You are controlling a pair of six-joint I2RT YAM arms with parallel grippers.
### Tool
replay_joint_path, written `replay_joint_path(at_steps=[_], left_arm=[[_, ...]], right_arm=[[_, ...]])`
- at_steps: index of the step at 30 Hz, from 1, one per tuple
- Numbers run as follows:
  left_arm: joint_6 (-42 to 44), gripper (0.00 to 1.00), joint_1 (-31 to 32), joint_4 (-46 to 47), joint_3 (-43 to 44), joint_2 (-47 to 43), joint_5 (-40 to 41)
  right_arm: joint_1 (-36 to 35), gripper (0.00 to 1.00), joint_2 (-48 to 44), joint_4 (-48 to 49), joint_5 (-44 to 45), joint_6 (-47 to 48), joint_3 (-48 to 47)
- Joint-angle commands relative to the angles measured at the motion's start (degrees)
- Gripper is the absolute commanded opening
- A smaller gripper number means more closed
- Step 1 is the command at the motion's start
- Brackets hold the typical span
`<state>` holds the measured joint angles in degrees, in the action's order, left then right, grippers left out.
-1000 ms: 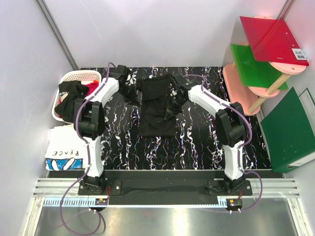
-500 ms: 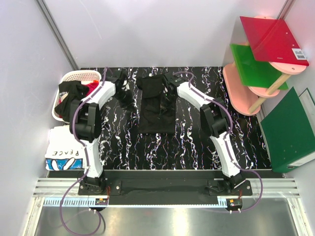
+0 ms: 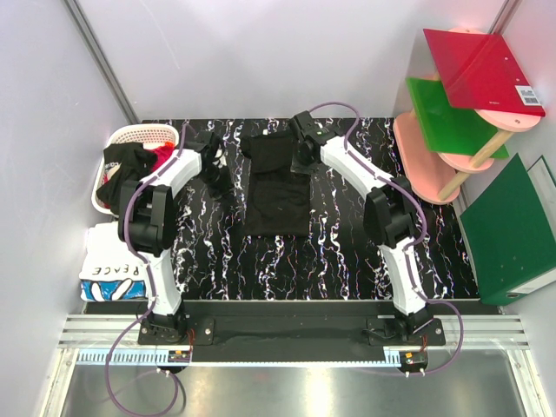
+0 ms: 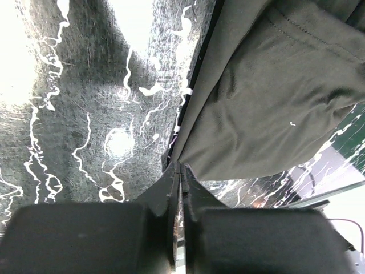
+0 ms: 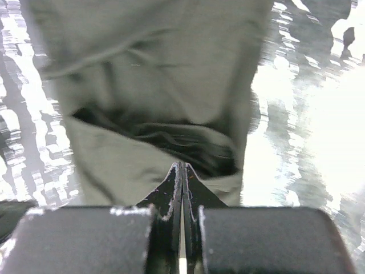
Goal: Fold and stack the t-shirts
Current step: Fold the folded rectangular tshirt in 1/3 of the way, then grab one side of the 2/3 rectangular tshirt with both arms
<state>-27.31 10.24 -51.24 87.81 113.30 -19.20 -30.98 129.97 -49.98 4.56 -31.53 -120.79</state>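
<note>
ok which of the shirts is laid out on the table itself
The black t-shirt in the middle of the marbled table. The white PEACE shirt sits folded at the left, and the black and red ones are bunched in the basket.

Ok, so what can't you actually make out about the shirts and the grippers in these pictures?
- Right wrist view: whether the shut right gripper pinches the black shirt; its tips hide the hem.
- Left wrist view: whether the left gripper holds any cloth; its tips show right at the black shirt's edge.
- Top view: how many shirts are in the basket; they lie heaped.
- Top view: the right edge of the white shirt, behind the left arm.
</note>
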Motion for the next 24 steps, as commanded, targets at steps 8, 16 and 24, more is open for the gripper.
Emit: replay_joint_path(at_steps=[8,16,24], left_arm=[[-0.72,0.99,-0.22,5.36,-10.63,-8.26,-6.81],[-4.68,0.94,0.13,12.83,-18.55,-7.13,-10.42],[-5.82,0.88,2.06,13.01,-16.09,-3.96,-9.1]], right_arm=[[10.92,0.96,-27.74,6.89,-9.97,-12.74,31.98],[14.2,0.95,-29.88,34.57,-38.2,-29.19,62.33],[11.65,0.88,-18.46,42.77,-46.74,-35.35,60.24]])
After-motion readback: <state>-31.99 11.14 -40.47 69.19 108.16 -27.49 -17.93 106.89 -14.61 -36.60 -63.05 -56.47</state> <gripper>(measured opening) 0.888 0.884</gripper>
